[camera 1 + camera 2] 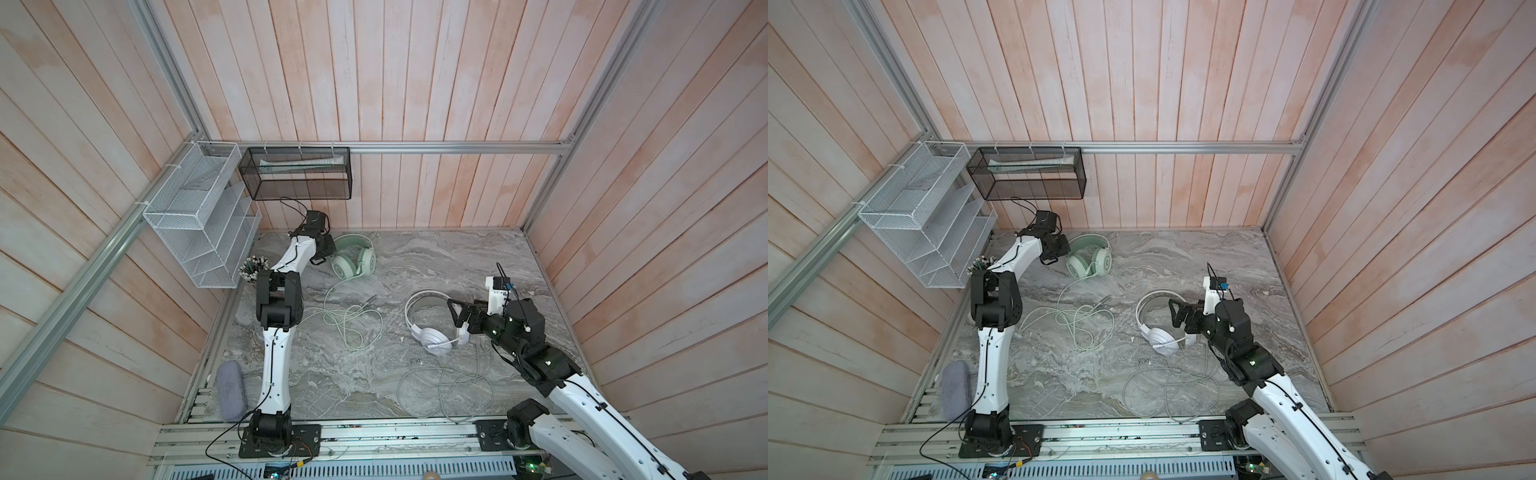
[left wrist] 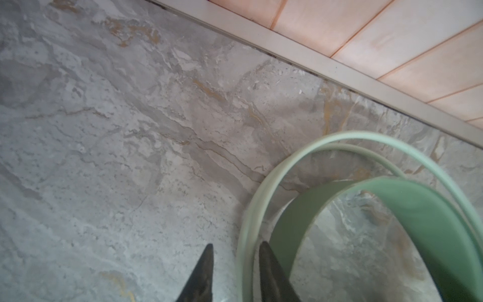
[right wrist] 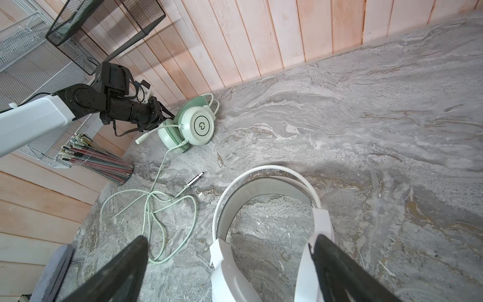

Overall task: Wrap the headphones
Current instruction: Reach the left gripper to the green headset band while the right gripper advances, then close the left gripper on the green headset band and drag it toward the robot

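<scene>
The 2 headsets lie well apart on the marble table [image 1: 457,257]: the mint headset [image 1: 353,257] is near the back wall on the left and the white headset [image 1: 432,332] is toward the right. The mint cable [image 1: 353,322] trails in slack loops to a bare plug [image 3: 194,179], and the white cable [image 1: 444,386] lies tangled near the front edge. Neither is wrapped, so the job looks to be at its start, with each arm going for a hold on a headset. In the left wrist view the left gripper [image 2: 236,247] has its jaws drawn narrow around the thin outer rail [image 2: 245,235] of the mint headband. 1 fingertip sits against the rail and the other shows a sliver of gap, so I cannot tell whether the pinch has landed. The right gripper [image 3: 230,236] stands wide open over the earcup end of the white headset and holds nothing. To do this well, the left jaws should seat squarely on the rail, not catch the wider inner strap beside it, and lift only once the grip is firm. The right should close on the rigid frame rather than the soft pad, leaving the cable free to be gathered without dragging it into the mint loops.
</scene>
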Available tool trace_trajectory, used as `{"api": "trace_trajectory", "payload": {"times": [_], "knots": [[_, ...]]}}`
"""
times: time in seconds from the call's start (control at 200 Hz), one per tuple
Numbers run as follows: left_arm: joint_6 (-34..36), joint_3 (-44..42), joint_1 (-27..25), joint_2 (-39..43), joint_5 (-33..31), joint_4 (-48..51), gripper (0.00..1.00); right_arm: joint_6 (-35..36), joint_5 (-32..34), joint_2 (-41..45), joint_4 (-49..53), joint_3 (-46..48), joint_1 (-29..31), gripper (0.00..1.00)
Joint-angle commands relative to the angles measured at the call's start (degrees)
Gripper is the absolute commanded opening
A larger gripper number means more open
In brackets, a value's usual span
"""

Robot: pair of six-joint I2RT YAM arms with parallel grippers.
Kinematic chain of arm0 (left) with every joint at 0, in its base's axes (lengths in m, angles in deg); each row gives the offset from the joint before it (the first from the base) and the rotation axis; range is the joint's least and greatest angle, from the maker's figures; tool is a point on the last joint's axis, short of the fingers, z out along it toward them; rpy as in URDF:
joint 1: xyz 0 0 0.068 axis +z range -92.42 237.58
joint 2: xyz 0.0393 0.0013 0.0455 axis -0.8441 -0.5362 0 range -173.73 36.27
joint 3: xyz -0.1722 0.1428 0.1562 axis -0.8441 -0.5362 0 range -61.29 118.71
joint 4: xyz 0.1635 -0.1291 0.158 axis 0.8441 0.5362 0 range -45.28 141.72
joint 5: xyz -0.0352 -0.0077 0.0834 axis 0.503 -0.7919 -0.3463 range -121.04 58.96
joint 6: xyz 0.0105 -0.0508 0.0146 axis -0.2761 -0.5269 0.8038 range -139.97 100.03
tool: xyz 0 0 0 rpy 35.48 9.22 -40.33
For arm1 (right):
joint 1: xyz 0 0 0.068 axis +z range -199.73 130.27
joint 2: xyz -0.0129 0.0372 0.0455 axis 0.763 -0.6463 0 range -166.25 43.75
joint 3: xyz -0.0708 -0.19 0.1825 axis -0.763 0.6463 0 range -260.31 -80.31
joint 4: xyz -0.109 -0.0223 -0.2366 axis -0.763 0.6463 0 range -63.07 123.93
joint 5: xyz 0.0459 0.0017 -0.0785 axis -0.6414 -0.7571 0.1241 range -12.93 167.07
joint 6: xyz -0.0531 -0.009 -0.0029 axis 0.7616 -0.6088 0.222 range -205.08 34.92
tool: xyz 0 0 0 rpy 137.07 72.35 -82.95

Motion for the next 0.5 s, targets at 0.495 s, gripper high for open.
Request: {"api": "trace_trajectory", "payload": {"times": [0.495], "knots": [[-2.7,-12.3,-0.7,6.8,-0.2,-5.1,0.02,-2.0,-1.0,3.0,3.2,0.3,0.7,0.99]]}}
